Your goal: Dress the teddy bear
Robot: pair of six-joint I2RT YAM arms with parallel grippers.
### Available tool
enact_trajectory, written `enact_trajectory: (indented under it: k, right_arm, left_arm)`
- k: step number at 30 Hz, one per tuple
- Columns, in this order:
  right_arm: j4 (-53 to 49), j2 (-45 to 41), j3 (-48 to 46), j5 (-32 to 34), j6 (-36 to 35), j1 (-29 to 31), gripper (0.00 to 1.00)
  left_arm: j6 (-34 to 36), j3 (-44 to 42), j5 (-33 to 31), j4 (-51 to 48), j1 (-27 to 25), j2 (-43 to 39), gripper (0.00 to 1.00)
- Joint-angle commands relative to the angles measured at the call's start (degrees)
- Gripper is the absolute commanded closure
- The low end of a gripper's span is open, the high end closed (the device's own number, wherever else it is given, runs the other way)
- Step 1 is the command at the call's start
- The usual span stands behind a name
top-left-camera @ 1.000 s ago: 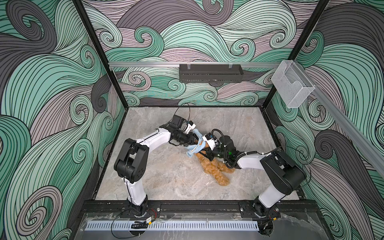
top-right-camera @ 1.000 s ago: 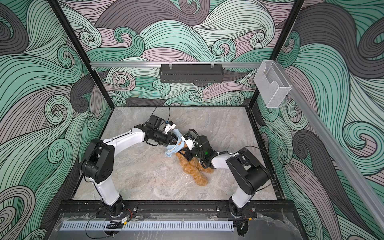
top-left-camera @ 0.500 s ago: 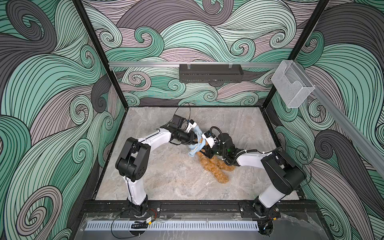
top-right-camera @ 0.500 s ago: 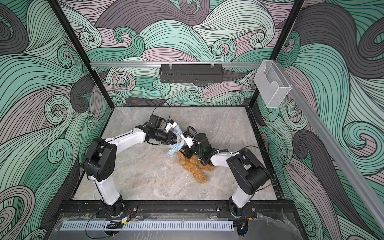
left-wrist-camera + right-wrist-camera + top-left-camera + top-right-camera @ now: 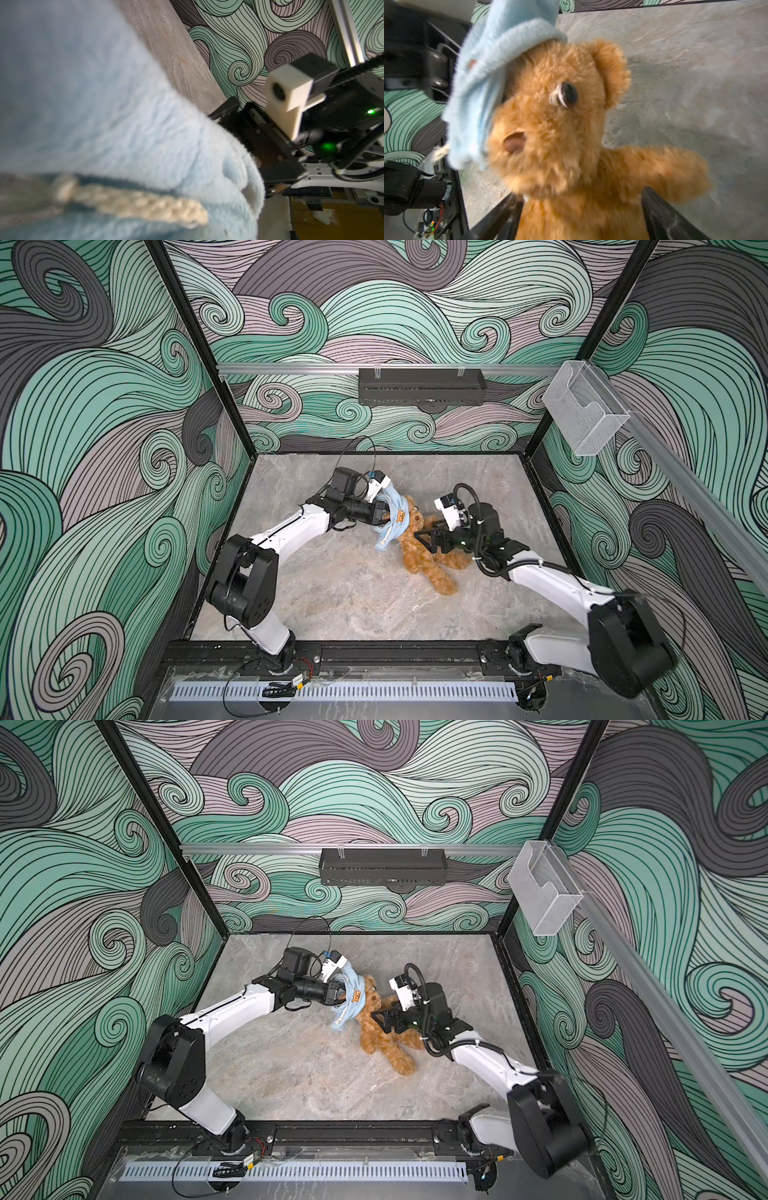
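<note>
The teddy bear (image 5: 422, 549) (image 5: 376, 1033) lies on its back mid-table, golden-brown, legs toward the front right. A light-blue garment (image 5: 394, 515) (image 5: 352, 997) with a bear patch is draped over one side of its head (image 5: 560, 116). My left gripper (image 5: 383, 516) (image 5: 338, 994) is shut on the garment, which fills much of the left wrist view (image 5: 124, 135) and hides the jaws. My right gripper (image 5: 426, 539) (image 5: 380, 1021) (image 5: 579, 216) is open, its dark fingers (image 5: 654, 205) standing on either side of the bear's torso under one arm.
A black tray (image 5: 422, 386) hangs on the back wall rail. A grey wire-mesh bin (image 5: 584, 410) is mounted on the right wall. The marble table (image 5: 332, 597) is walled on three sides, with the arm bases along its front edge.
My left gripper has shut on the garment at the bear's head. My right gripper has opened wide and drawn back a little to the right along the bear.
</note>
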Motion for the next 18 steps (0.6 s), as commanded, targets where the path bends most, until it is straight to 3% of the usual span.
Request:
enact_trajectory:
  k: [1,4,7,10,14,18]
  right_arm:
    - [-13.53,-6.58,3.67,-6.22,2.00,-1.95,0.05]
    - [-13.18,-5.81,8.32,-11.04,7.85,-1.82,0.11]
    - [-13.37,-0.32,14.83,-12.92,15.58,-0.56,0.32]
    - [-15.99,4.52,21.39,-10.73,18.34,2.27,0.48]
    - [-21.25,10.20,27.52,-6.77,19.64,3.94,0.55]
    - [-19.30,12.81,28.24,-6.21,21.21,3.98,0.61]
  left_arm:
    - [8.26,-1.34,-2.35,4.54,0.50,-1.61,1.00]
    - [13.44,-2.75,-3.35,7.17,0.08,-2.65,1.00]
    - [18.52,-4.00,-5.21,8.52,-1.08,-3.99,1.00]
    - [22.63,-5.05,-6.89,8.58,-2.12,-4.78,1.00]
    - [24.81,-5.80,-7.43,8.35,-2.78,-5.45,1.00]
    - [26.16,-6.60,-7.74,8.40,-3.34,-5.92,1.00]
